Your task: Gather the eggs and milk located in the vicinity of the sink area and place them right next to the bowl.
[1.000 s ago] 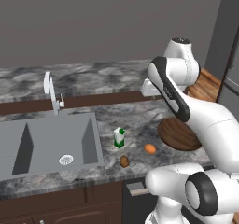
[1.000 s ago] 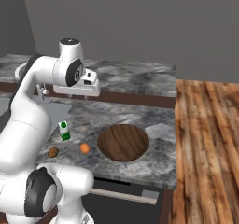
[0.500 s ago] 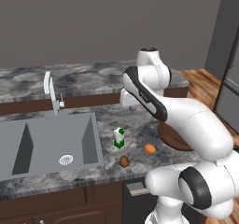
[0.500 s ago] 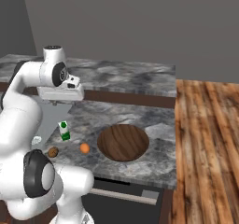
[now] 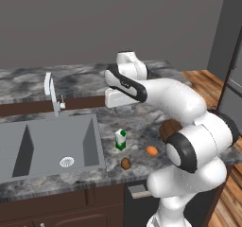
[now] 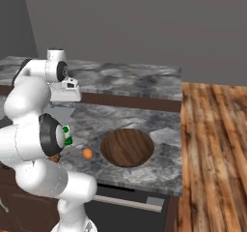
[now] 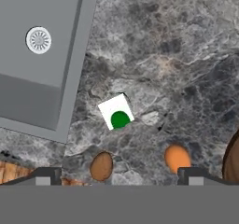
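The grey marbled counter [image 5: 156, 122] spreads out under the hand, and the pincer [image 7: 119, 174] hangs high above it, looking straight down with nothing between its tips. In the hand view the two dark fingertips [image 7: 46, 175] sit far apart at the bottom edge, so the jaws stand wide open and hold nothing.

Biggest thing below: the sink [image 7: 42, 55], a grey recessed basin with its round metal drain, lying up and to the left of the pincer in the hand view. In the left base view the sink [image 5: 47, 145] sits with its slim pale faucet [image 5: 53, 92] behind it, off to the side of the hand.

Next, the bowl [image 6: 127, 147], wide, shallow and dark brown, on the counter. In the hand view only a sliver of it [image 7: 232, 162] shows, at the right edge, just beyond the right fingertip.

Then the milk [image 7: 116, 112], seen from above as a white square with a green cap, upright on the counter just above the midpoint between the tips, and beside the sink's corner without touching it.

Smallest of all, the eggs: the brown egg [image 7: 101, 166] lies just inside the left tip, the orange egg [image 7: 177, 158] just inside the right tip, well apart from each other, with the orange one nearer the bowl.
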Available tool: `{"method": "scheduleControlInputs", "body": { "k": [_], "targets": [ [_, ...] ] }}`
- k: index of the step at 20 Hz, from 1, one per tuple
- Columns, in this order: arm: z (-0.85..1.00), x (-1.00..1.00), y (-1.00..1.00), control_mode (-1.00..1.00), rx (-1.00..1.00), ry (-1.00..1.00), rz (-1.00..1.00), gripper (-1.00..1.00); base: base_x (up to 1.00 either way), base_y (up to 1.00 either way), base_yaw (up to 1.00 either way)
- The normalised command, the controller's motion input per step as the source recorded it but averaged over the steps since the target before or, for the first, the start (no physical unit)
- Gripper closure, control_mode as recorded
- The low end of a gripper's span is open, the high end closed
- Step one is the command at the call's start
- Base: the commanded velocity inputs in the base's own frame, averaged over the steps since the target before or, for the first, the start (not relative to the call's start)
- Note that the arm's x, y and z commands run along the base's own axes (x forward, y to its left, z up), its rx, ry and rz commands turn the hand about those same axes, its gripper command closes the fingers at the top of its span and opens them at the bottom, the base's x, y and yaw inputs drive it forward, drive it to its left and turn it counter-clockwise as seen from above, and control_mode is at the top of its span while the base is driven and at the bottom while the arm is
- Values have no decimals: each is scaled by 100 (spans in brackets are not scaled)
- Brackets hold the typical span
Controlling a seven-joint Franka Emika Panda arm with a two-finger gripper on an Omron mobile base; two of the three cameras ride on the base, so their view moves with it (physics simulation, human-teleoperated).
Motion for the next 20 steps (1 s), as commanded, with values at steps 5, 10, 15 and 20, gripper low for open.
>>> {"method": "scheduleControlInputs", "body": {
  "k": [5, 10, 15, 20],
  "targets": [
    [-46, 26, 2, -100, 0, 16, 5, -100, 0, 0, 0],
    [-85, 27, 4, -100, 0, 5, 6, -100, 0, 0, 0],
    [-74, 25, 2, -100, 0, 4, 7, -100, 0, 0, 0],
    [-10, -2, 6, -100, 0, 8, 8, -100, 0, 0, 0]
  ]
}}
